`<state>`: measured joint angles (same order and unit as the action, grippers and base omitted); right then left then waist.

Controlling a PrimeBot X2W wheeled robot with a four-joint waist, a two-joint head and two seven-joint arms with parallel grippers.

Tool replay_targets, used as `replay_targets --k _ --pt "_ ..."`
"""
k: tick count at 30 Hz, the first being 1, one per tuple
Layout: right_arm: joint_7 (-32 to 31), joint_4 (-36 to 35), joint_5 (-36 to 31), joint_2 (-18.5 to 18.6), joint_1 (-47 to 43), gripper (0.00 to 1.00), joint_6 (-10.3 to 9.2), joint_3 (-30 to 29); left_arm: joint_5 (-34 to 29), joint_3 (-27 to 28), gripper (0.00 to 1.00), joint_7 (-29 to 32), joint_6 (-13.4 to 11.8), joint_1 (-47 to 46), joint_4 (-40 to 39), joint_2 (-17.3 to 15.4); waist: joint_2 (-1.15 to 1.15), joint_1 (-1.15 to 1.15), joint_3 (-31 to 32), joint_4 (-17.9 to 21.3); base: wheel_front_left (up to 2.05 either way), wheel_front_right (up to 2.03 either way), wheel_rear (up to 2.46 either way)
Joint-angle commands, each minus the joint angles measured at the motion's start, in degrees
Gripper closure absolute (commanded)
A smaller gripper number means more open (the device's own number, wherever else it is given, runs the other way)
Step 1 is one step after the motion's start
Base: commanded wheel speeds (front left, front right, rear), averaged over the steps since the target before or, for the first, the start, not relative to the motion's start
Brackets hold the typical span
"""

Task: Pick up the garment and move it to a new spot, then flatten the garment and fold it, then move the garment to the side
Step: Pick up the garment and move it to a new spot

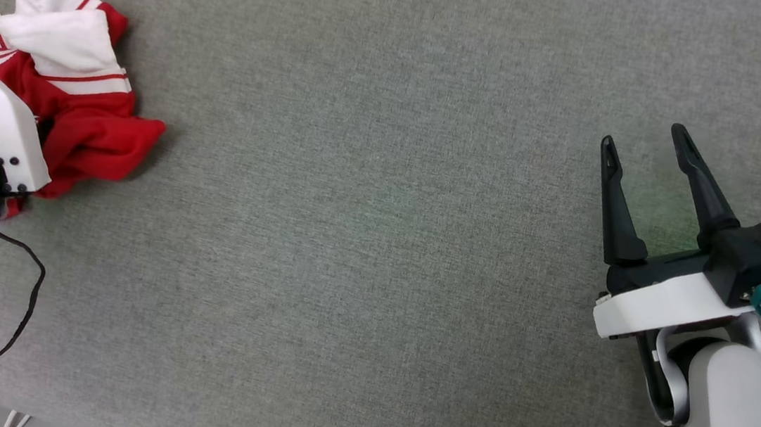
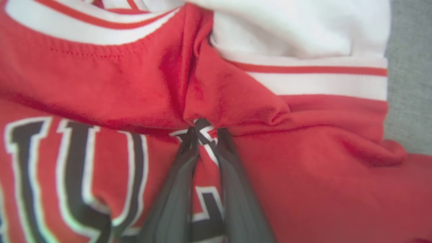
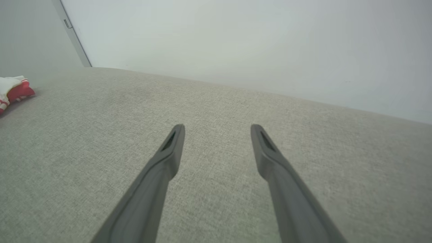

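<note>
Fingers (image 2: 175,192) of the left gripper (image 2: 206,131) pinch a fold of the red garment (image 2: 303,162); right gripper (image 1: 643,136) fingers spread wide, empty.

I see a grey woven cloth surface (image 1: 376,255) running across the whole head view. A red and white shirt (image 1: 90,119) lies crumpled in a heap on it at the upper left. A thin black cord (image 1: 24,303) loops over the surface at the lower left.
</note>
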<state>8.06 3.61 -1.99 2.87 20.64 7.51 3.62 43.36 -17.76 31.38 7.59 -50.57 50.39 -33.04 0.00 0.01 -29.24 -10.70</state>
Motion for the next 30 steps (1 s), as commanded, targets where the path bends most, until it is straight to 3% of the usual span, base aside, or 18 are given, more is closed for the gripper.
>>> replay_targets --k 1,9,13,23,30 --pt "0.5 0.4 0.2 0.0 0.4 0.00 -0.03 -0.3 -1.6 -1.0 1.00 -1.9 -0.4 0.7 1.4 0.5 0.00 -0.01 1.2 -0.3 0.00 0.00 0.00" --pt "1.8 2.9 2.0 0.0 -2.8 0.00 -0.03 -1.0 -8.4 -2.7 1.00 -17.9 -3.9 -3.7 0.1 -0.8 0.00 -0.01 9.3 -1.2 0.00 0.00 0.00" --pt "2.3 3.7 3.4 0.0 -5.0 0.00 -0.03 -1.8 -10.7 -3.3 1.00 -26.4 -5.0 -5.1 -1.3 0.4 0.00 -0.01 14.0 -1.5 0.00 0.00 0.00" --pt "2.3 5.1 6.4 0.0 -11.2 0.00 -0.03 -3.1 -12.4 -5.0 1.00 -41.6 -6.5 -1.0 -5.0 6.9 0.00 -0.01 25.1 1.1 0.00 0.00 0.00" --pt "1.1 4.4 6.9 0.0 -15.2 0.00 -0.03 -3.7 -12.0 -7.9 1.00 -44.0 -6.0 5.9 -11.3 12.9 0.00 -0.01 30.0 6.1 0.00 0.00 0.00"
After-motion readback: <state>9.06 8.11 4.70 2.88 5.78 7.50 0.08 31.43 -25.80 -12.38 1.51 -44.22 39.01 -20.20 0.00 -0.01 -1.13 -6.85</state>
